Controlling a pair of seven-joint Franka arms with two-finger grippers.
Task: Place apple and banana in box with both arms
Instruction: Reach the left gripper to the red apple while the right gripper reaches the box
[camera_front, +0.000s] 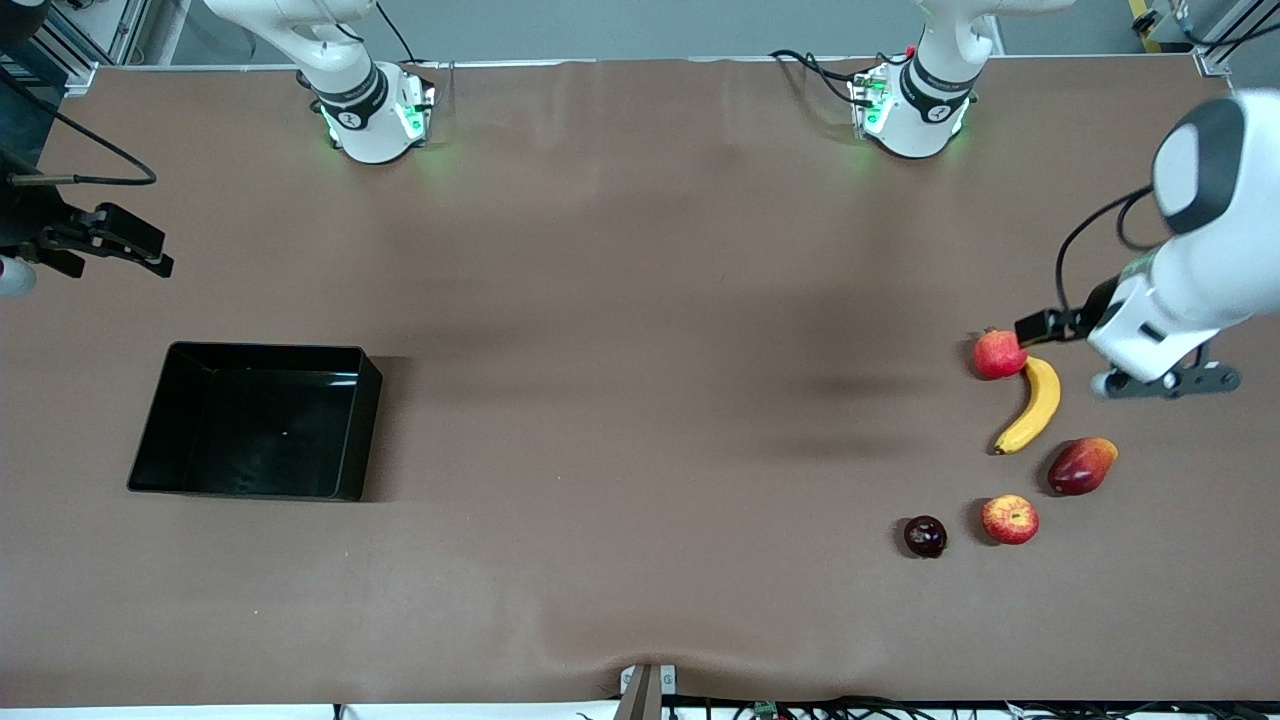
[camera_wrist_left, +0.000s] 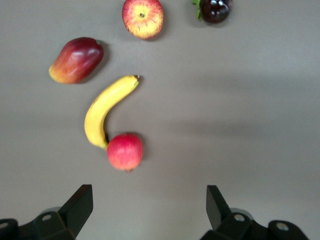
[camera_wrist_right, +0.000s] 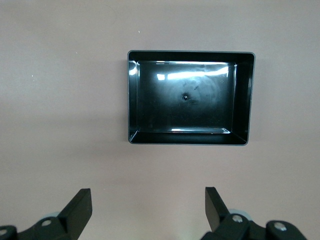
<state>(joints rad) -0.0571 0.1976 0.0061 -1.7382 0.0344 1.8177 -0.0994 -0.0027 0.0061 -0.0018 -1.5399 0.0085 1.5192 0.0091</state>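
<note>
The yellow banana (camera_front: 1032, 405) (camera_wrist_left: 105, 110) lies curved on the brown table at the left arm's end. The red and yellow apple (camera_front: 1010, 519) (camera_wrist_left: 143, 18) sits nearer to the front camera than the banana. My left gripper (camera_front: 1170, 383) (camera_wrist_left: 149, 200) hangs open and holds nothing, over bare table beside the banana. The black box (camera_front: 250, 430) (camera_wrist_right: 242, 100) stands with nothing in it at the right arm's end. My right gripper (camera_front: 150, 250) (camera_wrist_right: 148, 202) hovers open with nothing between its fingers, over bare table a short way from the box.
A red pomegranate (camera_front: 999, 354) (camera_wrist_left: 125, 151) touches one end of the banana. A red and yellow mango-shaped fruit (camera_front: 1082, 466) (camera_wrist_left: 76, 60) lies beside the apple and banana. A dark purple round fruit (camera_front: 925, 536) (camera_wrist_left: 215, 9) sits beside the apple.
</note>
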